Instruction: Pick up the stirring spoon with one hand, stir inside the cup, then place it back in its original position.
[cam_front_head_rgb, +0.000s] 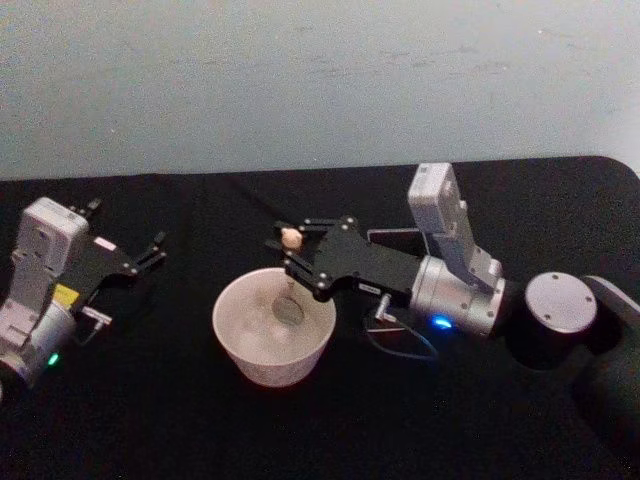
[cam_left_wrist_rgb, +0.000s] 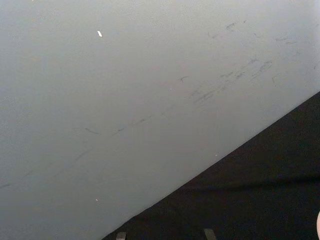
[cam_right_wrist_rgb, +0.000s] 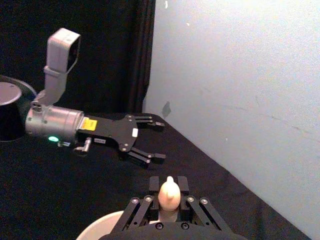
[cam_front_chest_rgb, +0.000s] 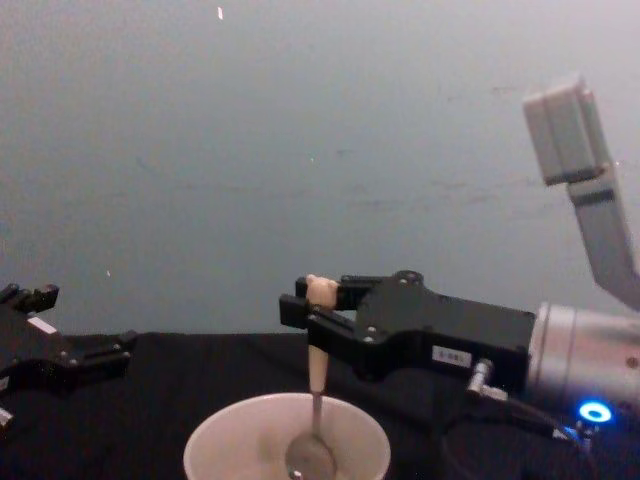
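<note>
Stirring spoon (cam_front_chest_rgb: 317, 372) hangs upright, bowl seemingly low in the cup (cam_front_head_rgb: 275, 365), pinched by the level right hand (cam_front_head_rgb: 283, 252); left hand (cam_right_wrist_rgb: 159, 141) open.

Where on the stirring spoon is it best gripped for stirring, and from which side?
Grip the cream handle just under the bear head, coming in level from the robot's right. The stirring spoon stands upright with its bowl down in the cup; the metal neck looks too thin to pinch. The right gripper holds it that way; the left gripper sits open at the left.
</note>
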